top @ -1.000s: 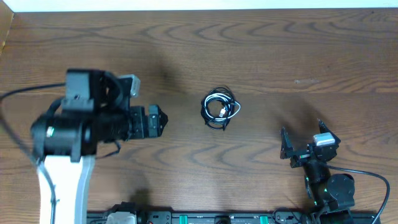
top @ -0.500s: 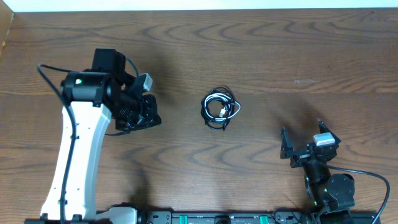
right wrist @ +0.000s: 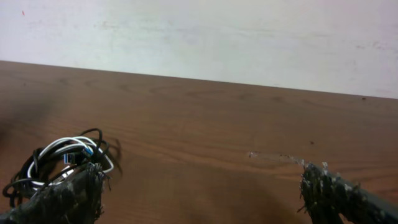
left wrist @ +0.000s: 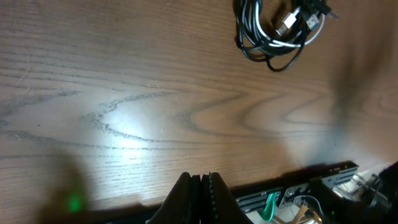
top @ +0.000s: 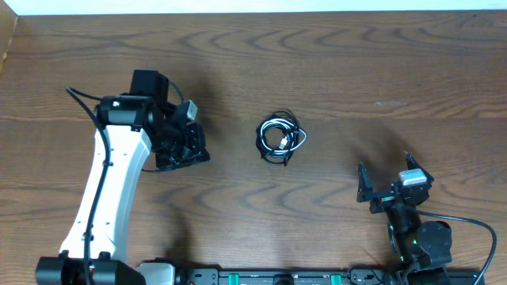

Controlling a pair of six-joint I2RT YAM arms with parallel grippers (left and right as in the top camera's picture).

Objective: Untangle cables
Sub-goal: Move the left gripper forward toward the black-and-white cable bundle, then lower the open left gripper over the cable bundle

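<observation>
Cables (top: 281,140) knotted in round clump on surface (top: 341,63), no clear long axis. Just right of nearer left end effector (top: 198,150), pinched shut, empty. Right end effector (top: 386,178) spread wide, farther.

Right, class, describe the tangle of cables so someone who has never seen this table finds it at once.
Start with the brown wooden table seen from above and go to its middle. There, between the left gripper and the right gripper, lie the cables in one small coil. It alone is thin looped cord, black with a white strand.
</observation>
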